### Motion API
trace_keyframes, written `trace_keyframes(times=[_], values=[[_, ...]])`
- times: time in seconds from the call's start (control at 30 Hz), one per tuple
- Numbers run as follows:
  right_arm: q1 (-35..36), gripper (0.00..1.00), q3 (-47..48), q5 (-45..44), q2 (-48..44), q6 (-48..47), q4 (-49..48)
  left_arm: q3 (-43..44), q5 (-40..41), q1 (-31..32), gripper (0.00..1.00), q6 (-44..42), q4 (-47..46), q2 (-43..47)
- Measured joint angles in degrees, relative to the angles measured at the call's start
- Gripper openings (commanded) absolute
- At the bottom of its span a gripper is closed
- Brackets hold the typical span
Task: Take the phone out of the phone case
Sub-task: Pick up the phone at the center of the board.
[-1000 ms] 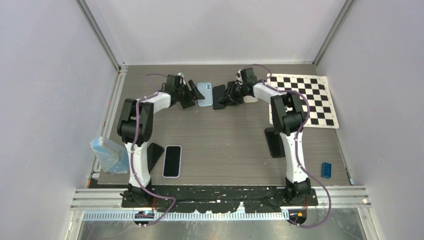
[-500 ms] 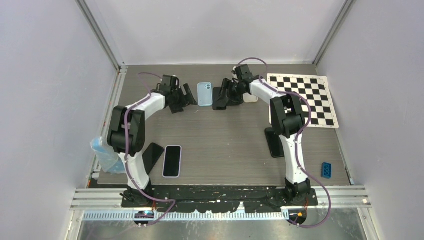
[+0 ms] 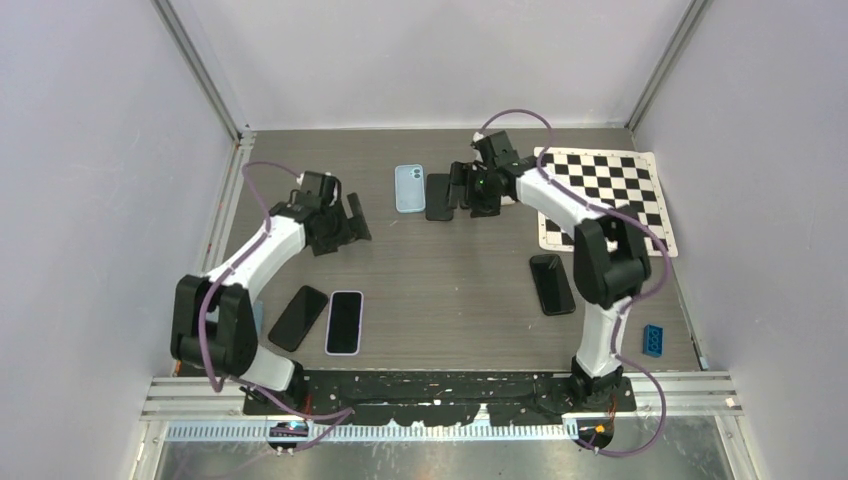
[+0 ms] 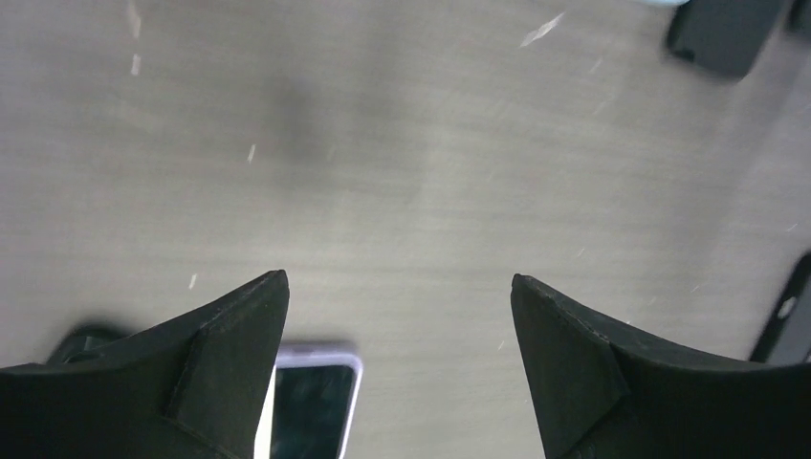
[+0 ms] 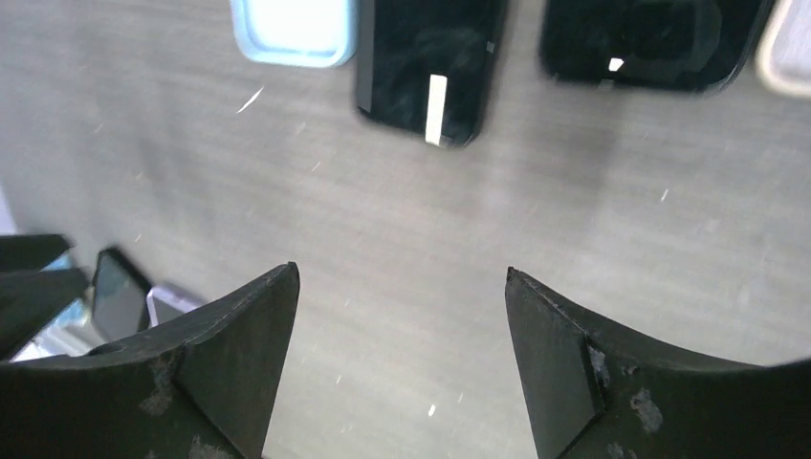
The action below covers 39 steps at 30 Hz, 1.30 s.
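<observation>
Left end effector (image 4: 400, 282): jaws spread wide, nothing between them, only bare tabletop (image 4: 402, 172) underneath. Right end effector (image 5: 402, 273): same, wide apart and empty, hovering near the phone (image 3: 438, 196). Phone case (image 3: 409, 189) is pale blue, matte, with rounded corners, lying flat at the far middle of the grey wood-grain tabletop. The phone is a glossy black slab lying flat just beside it on the right-arm side, out of the case. Versus a second ago: both end effectors were in tight on that pair, now both have backed off and opened up. The left arm has swung well away toward its own side, and the black handset (image 3: 552, 283) near the checkerboard mat (image 3: 610, 195), then half hidden by the right arm, is in full view. Right wrist view picks up a second black shell (image 5: 650, 43) with an oval cutout and a cream rounded edge (image 5: 789, 48) past the phone; the top view hides these behind the end effector. Left wrist view catches a lilac-cased phone (image 4: 311, 406) by one finger.
</observation>
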<state>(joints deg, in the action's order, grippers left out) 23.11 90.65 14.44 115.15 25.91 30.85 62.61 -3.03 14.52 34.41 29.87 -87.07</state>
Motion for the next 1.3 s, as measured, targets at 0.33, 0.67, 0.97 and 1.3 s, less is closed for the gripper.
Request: trace_keyframes(times=[0.33,0.67,0.97,1.3], values=[[5.0,0.89,-25.5,1.5,-29.9,5.1,-7.7,-15.5,6.0,2.9,0.96,3.1,12.4,30.6],[5.3,0.9,-34.9,1.8,-38.9,12.2,-13.4,-27.3,9.8,2.9,0.92,9.9,16.9,39.9],[5.4,0.9,-35.1,5.0,-38.9,13.5,-15.9,-34.2,3.8,2.9,0.92,11.5,11.7,34.7],[5.4,0.9,-35.8,7.8,-38.5,14.1,-18.9,-35.4,-5.1,3.7,0.92,10.6,3.6,29.1]])
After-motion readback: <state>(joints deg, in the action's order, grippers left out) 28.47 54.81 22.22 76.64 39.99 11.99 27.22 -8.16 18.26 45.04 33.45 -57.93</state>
